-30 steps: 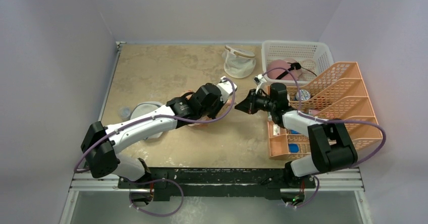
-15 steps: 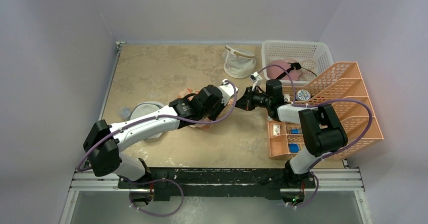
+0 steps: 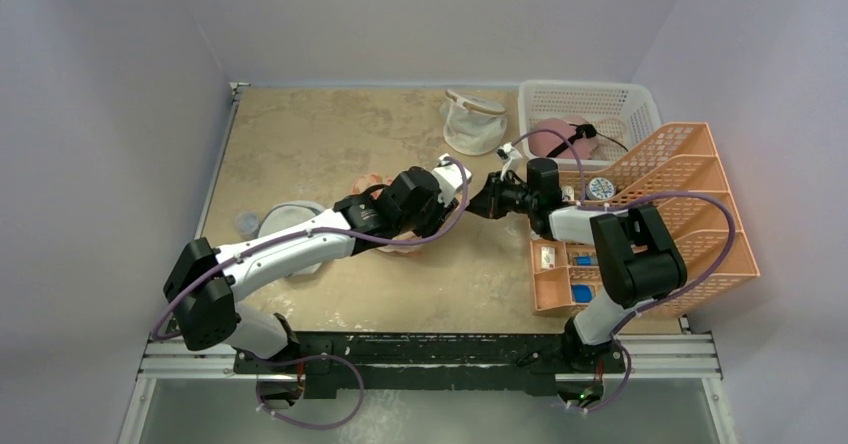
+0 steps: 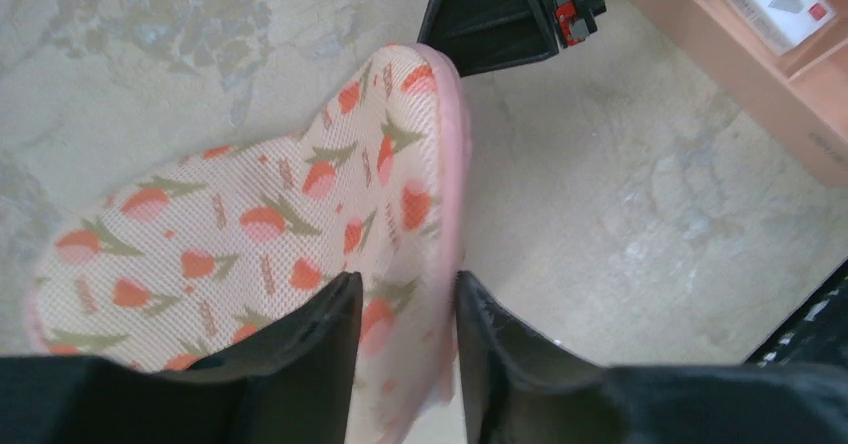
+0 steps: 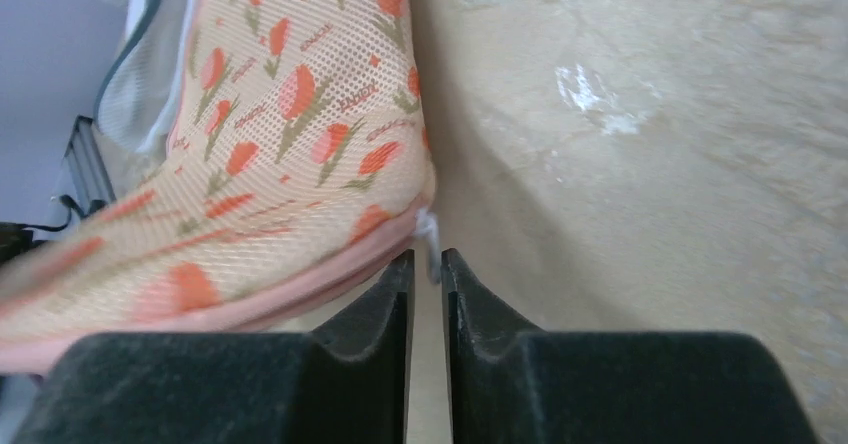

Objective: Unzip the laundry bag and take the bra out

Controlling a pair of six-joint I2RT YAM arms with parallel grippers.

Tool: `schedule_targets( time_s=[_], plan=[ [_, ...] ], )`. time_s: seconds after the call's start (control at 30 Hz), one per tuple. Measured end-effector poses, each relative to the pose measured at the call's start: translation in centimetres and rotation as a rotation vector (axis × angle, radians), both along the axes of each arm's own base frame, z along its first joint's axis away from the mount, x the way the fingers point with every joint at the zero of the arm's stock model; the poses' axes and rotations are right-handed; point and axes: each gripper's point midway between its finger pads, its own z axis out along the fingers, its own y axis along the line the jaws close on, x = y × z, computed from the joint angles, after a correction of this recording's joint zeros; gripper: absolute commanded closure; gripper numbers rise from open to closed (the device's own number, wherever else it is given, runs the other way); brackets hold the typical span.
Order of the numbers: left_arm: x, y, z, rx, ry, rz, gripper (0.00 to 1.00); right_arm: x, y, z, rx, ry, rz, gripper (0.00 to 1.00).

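- Tilted over the tan table (image 3: 300, 134), the laundry bag (image 4: 250, 224) sits in the middle of the overhead view, mostly covered by the left arm's wrist.
- In the left wrist view the bag fills the lower left, printed side up, with its pink rim running down the centre.
- The left gripper (image 4: 405, 354) has its fingers parted a little, and the bag's rim lies in the gap between them.
- The right gripper (image 5: 428, 294) meets the bag's narrow end from the right of the overhead view and shows as a black block at the top centre of the left wrist view.
- Its fingers stand almost together, with only a thin slit between them.
- A small white tab (image 5: 431, 247) at the bag's tip hangs at the mouth of that slit; whether it is pinched I cannot tell.
- A round white mesh pouch (image 3: 285, 219) lies left of centre, partly under the left arm.
- A white mesh cup-shaped pouch (image 3: 472, 124) stands at the top centre.
- A white basket (image 3: 630, 104) at the upper right holds a pink rounded thing (image 3: 552, 136) with a black strap.
- An orange file rack (image 3: 680, 194) stands along the right edge, below the basket.
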Motion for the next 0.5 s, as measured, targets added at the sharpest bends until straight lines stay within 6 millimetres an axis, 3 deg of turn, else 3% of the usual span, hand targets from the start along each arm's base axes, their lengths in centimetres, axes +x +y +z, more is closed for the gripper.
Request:
schedule_targets(
  time_s=[0.1, 0.23, 0.37, 0.5],
  plan=[
    [-0.1, 0.0, 0.4, -0.019, 0.003, 0.011, 0.36, 0.1, -0.9, -0.4, -0.034, 0.012, -0.042, 0.55],
    [-0.2, 0.4, 2.2, -0.074, -0.027, 0.017, 0.29, -0.9, -2.1, 0.8, -0.067, -0.015, -0.079, 0.39],
    [0.3, 1.1, 5.1, -0.17, -0.068, 0.046, 0.27, -1.5, -2.7, 2.9, -0.083, -0.059, -0.101, 0.29],
    [2.6, 3.1, 7.8, -0.269, -0.111, 0.136, 0.24, -2.2, -3.4, 4.9, -0.098, -0.094, -0.126, 0.21]
  ],
)
